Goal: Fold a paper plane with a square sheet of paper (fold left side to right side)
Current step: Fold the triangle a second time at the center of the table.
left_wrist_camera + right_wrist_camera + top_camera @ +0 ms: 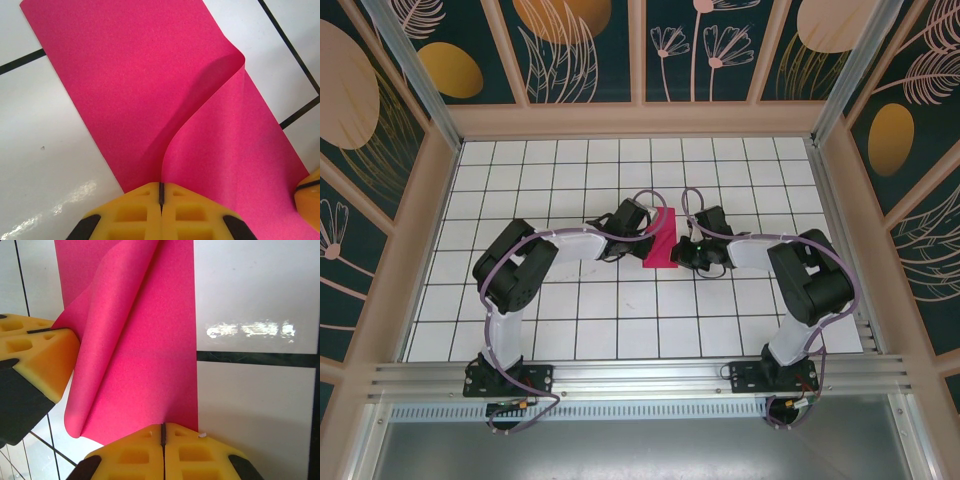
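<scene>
The square sheet of paper (660,238) is magenta-pink and lies folded over on the white tiled floor between both grippers. In the left wrist view one layer of the paper (150,75) rises in a curl. Its edge runs straight into the shut yellow jaws of my left gripper (161,192), which pinches it. My left gripper (646,238) sits at the sheet's left side. My right gripper (681,252) is at its near right corner. In the right wrist view the paper (145,350) curls up in a rolled fold, and my right gripper (162,432) is shut, its tips over the near edge. No paper plane shape shows.
The white tiled floor (620,300) with black grid lines spreads on all sides of the sheet. Patterned walls (380,150) enclose the workspace. My left gripper's yellow fingers (35,350) stand close beside the paper's rolled fold in the right wrist view.
</scene>
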### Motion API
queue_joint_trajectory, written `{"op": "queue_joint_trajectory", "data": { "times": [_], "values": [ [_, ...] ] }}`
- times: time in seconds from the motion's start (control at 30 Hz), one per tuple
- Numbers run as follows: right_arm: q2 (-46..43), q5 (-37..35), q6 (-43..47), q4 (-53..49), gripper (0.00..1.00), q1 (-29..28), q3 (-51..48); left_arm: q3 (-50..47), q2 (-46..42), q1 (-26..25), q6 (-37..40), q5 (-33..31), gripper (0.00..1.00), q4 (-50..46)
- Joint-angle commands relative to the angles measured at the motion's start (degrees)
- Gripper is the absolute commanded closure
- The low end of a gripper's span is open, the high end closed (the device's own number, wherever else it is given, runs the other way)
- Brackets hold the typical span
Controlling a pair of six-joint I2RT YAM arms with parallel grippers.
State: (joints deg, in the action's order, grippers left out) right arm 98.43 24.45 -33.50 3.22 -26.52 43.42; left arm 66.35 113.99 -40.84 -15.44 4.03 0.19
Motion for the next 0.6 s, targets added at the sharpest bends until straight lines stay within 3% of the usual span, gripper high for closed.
{"op": "queue_joint_trajectory", "data": {
  "times": [0.0,0.57],
  "values": [
    [2.8,-2.6,0.8,-6.4,0.92,-0.9,-1.1,1.6,1.0,0.4,0.4,0.3,1.00,0.4],
    [3.1,-2.5,0.8,-6.2,0.91,-0.9,-1.1,0.5,-2.9,0.4,0.7,-0.2,1.00,2.0]
  ]
}}
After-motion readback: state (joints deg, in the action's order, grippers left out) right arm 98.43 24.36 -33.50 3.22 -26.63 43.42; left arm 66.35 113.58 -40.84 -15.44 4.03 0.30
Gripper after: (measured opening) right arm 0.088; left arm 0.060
